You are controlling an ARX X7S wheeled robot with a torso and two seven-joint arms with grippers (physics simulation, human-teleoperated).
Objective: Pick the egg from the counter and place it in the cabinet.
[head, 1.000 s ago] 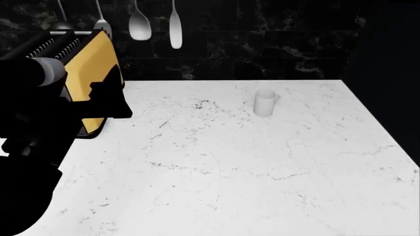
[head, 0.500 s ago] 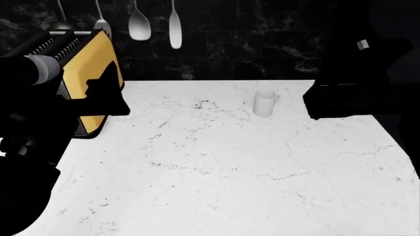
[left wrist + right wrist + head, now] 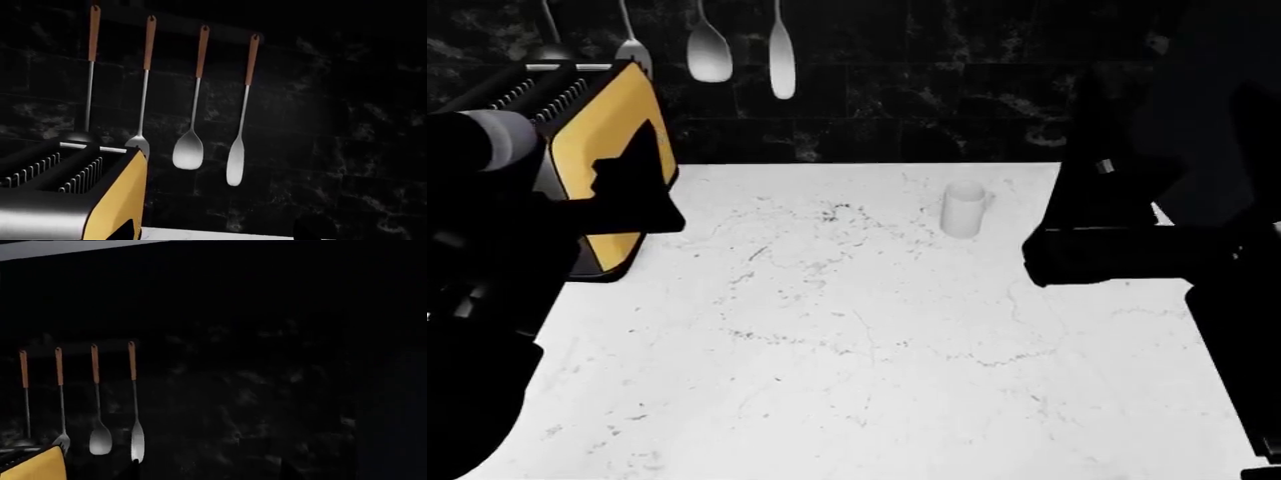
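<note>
White marble tabletop (image 3: 868, 340), white cup (image 3: 964, 209) toward its back, yellow toaster (image 3: 607, 130) at the left before four utensils (image 3: 189, 150) hanging on a black wall, egg not visible, dark left pincer (image 3: 627, 195) and right pincer (image 3: 1094, 255) raised, openings impossible to tell

— What sits on the counter (image 3: 868, 330)?
— A toaster (image 3: 594, 150) at its far left corner and a cup (image 3: 964, 210) toward the back, right of centre — the two well apart, open slab between them.
— And behind?
— The wall (image 3: 961, 80) runs along the counter's far edge. Four utensils (image 3: 193, 100) hang on it in a row, above and just right of the toaster.
— The arms?
— The left arm (image 3: 494, 300) is raised before the toaster; the right arm (image 3: 1148, 250) is over the counter's right side, right of the cup.
</note>
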